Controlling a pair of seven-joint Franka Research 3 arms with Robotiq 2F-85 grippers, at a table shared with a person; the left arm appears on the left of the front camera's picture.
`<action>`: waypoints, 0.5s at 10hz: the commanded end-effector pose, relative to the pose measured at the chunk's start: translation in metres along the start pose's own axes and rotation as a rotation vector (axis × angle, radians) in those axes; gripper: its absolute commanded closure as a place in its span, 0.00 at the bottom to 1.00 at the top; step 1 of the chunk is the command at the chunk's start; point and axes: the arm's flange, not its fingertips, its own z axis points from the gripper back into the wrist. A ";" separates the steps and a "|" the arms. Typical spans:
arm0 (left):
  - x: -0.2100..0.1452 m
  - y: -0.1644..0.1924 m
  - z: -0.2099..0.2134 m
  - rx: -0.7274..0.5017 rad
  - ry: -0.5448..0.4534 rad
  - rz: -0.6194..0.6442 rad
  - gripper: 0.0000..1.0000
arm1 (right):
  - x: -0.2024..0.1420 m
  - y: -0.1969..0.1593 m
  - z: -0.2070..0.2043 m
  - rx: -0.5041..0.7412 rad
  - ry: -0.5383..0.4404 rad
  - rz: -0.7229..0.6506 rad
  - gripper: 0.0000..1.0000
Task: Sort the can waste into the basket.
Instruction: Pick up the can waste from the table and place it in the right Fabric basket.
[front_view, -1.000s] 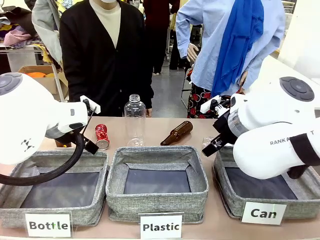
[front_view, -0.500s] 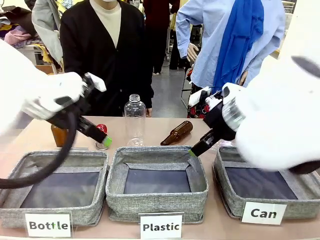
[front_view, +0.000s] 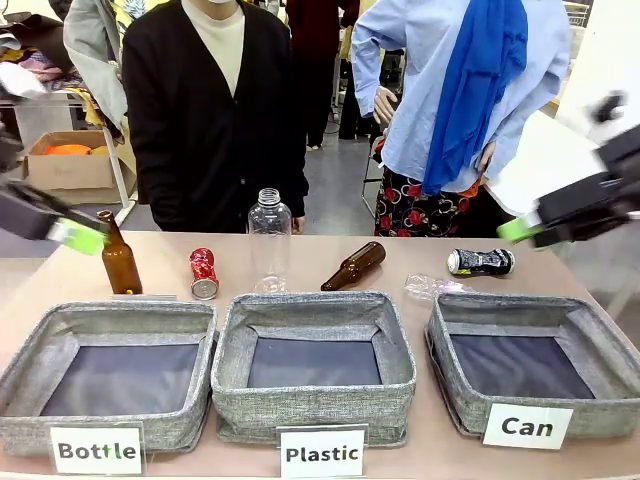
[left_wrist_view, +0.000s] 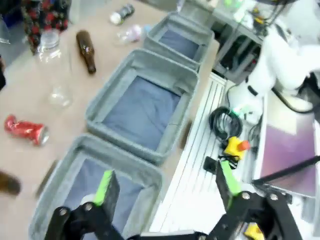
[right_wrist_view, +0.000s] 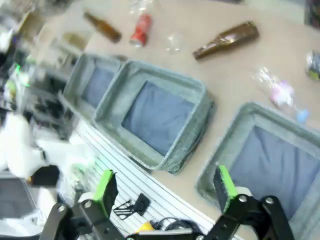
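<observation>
The red can (front_view: 204, 273) lies on its side behind the left bin; it also lies at the left in the left wrist view (left_wrist_view: 26, 130) and at the top in the right wrist view (right_wrist_view: 140, 29). The black can (front_view: 481, 262) lies behind the grey basket (front_view: 520, 306) labelled "Can". My left gripper (front_view: 62, 230) hangs blurred at the far left, above the table's corner. My right gripper (front_view: 540, 220) hangs at the far right, above and beyond the basket. Both wrist views show wide-open jaws, left (left_wrist_view: 166, 185) and right (right_wrist_view: 165, 186), with nothing between them.
A brown bottle (front_view: 120, 265) stands at the back left, another (front_view: 353, 266) lies mid-table, and a clear plastic bottle (front_view: 269, 240) stands between them. Crumpled clear plastic (front_view: 430, 287) lies by the basket. Bins labelled "Bottle" (front_view: 120, 312) and "Plastic" (front_view: 310, 303) sit alongside. A person (front_view: 210, 110) stands at the far side.
Both arms have swung up and outward from over the bins to the picture's edges, uncovering the black can and the standing brown bottle. Both grippers stayed open.
</observation>
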 end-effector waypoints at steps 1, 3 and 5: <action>-0.092 0.008 0.032 0.057 -0.147 0.119 0.00 | -0.047 -0.049 0.035 0.038 -0.164 -0.189 0.00; -0.139 0.004 0.060 0.106 -0.342 0.180 0.00 | -0.079 -0.090 0.062 0.072 -0.289 -0.321 0.00; -0.173 0.003 0.067 0.174 -0.482 0.279 0.00 | -0.099 -0.127 0.066 0.103 -0.350 -0.443 0.00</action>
